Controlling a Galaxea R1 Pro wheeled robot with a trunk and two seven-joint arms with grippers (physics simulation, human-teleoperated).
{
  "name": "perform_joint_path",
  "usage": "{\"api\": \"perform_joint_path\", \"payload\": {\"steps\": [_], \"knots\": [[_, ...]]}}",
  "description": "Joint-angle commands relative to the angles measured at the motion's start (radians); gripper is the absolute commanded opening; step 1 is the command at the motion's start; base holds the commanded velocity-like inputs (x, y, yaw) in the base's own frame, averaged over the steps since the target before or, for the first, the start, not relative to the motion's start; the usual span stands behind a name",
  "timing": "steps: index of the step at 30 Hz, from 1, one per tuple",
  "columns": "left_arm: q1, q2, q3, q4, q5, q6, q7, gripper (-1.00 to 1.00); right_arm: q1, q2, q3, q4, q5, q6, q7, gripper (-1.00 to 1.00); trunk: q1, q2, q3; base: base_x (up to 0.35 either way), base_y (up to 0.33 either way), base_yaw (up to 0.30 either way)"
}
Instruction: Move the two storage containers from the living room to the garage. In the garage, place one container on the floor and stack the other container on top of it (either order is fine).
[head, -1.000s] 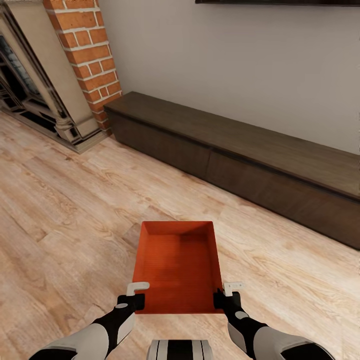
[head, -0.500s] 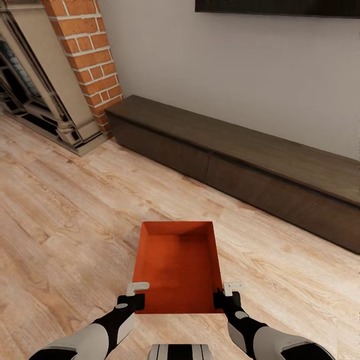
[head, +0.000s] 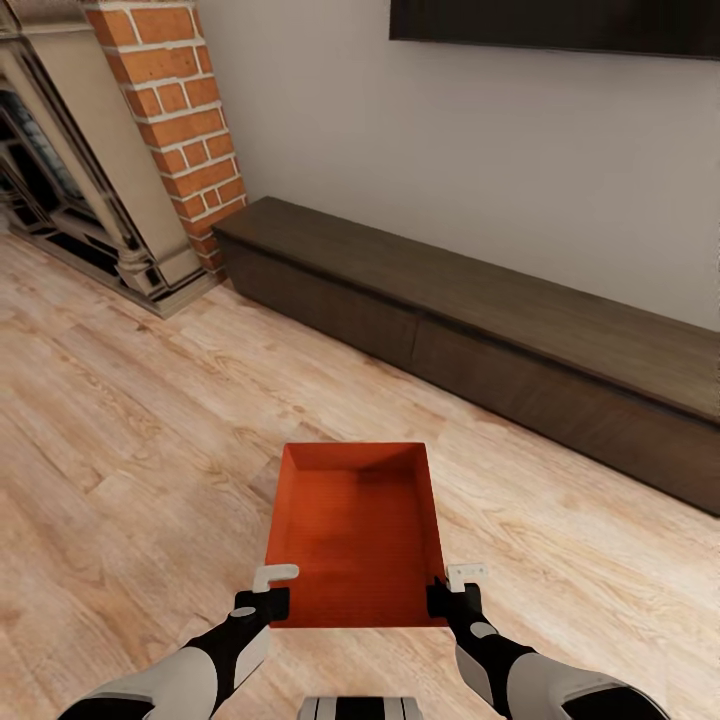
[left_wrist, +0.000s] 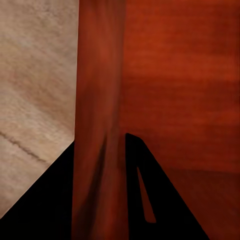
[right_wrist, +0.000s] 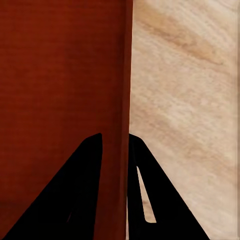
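- Sliding down and to the right across the head view since a second ago, the brick column (head: 185, 130) and the long dark cabinet (head: 480, 330) tell of a turning camera, not of moved furniture.
- Light wood floor (head: 120, 430) means living room; carry steadily toward the garage.
- One storage container (head: 355, 535) rides level between the arms.
- Left gripper (head: 262, 603) and right gripper (head: 452, 600) each pinch a thin side wall, seemingly firmly; keep both level.
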Motion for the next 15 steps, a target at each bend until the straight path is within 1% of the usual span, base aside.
{"api": "perform_joint_path", "payload": {"steps": [1,9,15], "knots": [[-0.001,0.000,0.005,0.000,0.002,-0.003,0.009,-1.00,-0.001,0.000,0.021,0.004,-0.030,-0.007,-0.005,-1.00,-0.004,0.007,0.003,0.000,0.000,0.000],[-0.001,0.000,0.005,0.000,0.002,-0.003,0.009,-1.00,-0.001,0.000,0.021,0.004,-0.030,-0.007,-0.005,-1.00,-0.035,0.063,0.028,0.000,0.000,0.000],[-0.001,0.000,0.005,0.000,0.002,-0.003,0.009,-1.00,-0.001,0.005,0.021,0.004,-0.032,-0.007,-0.005,-1.00,-0.058,0.105,0.047,0.000,0.000,0.000]]}}
